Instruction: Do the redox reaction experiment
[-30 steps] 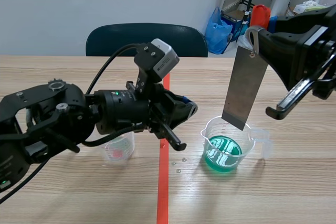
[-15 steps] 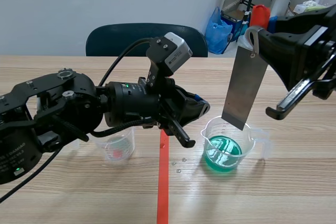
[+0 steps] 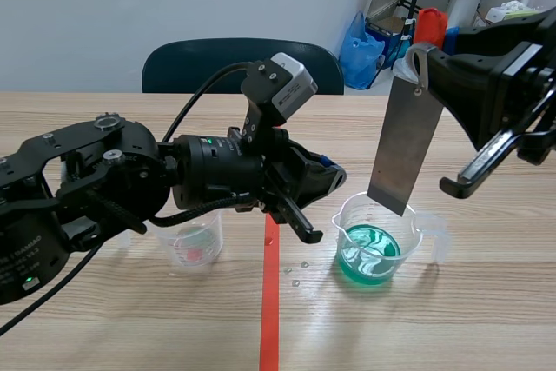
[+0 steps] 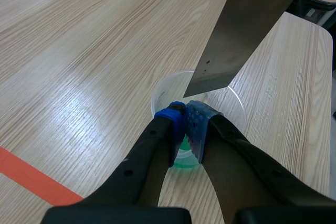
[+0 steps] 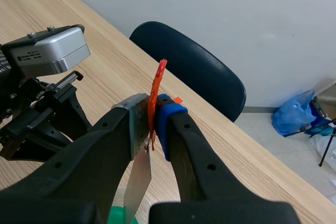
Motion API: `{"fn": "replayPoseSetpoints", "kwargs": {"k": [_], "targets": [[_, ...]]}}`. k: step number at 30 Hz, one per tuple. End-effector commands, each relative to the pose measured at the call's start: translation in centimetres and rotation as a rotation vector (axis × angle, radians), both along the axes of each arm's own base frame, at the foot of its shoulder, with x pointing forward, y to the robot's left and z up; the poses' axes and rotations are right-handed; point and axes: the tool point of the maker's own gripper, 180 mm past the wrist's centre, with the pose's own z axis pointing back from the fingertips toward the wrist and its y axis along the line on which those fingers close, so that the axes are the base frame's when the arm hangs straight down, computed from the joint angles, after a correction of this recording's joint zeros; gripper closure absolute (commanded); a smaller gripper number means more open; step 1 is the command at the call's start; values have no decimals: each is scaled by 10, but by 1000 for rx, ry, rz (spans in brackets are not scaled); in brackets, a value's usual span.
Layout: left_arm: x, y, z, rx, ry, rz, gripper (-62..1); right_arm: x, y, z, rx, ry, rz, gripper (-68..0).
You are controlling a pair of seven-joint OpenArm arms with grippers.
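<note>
A clear beaker (image 3: 376,241) with green liquid (image 3: 372,254) stands on the table right of the tape line. Above it hangs a grey metal strip (image 3: 404,145), its lower end just over the beaker's rim. My right gripper (image 3: 419,65) is shut on the strip's top end; in the right wrist view the strip (image 5: 137,177) hangs down from between the fingers (image 5: 152,116). My left gripper (image 3: 332,182) is shut on nothing, its pads (image 4: 186,121) meeting in the air left of the strip, higher than the beaker's rim.
A small clear beaker with red marks (image 3: 195,245) stands behind my left arm, left of the orange-red tape line (image 3: 269,301). Droplets (image 3: 295,275) lie on the wood near the line. A dark chair (image 3: 239,62) sits across the table, with a blue bag (image 3: 360,45) beyond.
My left arm moved a little right, its gripper still short of the green beaker, then held still. The green liquid is swirling now. The right arm and the strip have not moved.
</note>
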Motion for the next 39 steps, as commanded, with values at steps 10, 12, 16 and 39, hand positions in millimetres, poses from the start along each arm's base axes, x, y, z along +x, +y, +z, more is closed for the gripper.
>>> {"fn": "replayPoseSetpoints", "kwargs": {"k": [10, 12, 16, 39], "targets": [[7, 17, 3, 6, -28, 27, -27, 1, 1, 12, 14, -38, 5, -13], [12, 39, -3, 35, -23, 67, -27, 1, 1, 12, 14, -38, 5, -13], [20, 97, -3, 60, -48, 186, -27, 1, 1, 12, 14, -38, 5, -13], [-187, 266, -15, 194, -25, 391, -27, 1, 1, 12, 13, -38, 5, -13]]}}
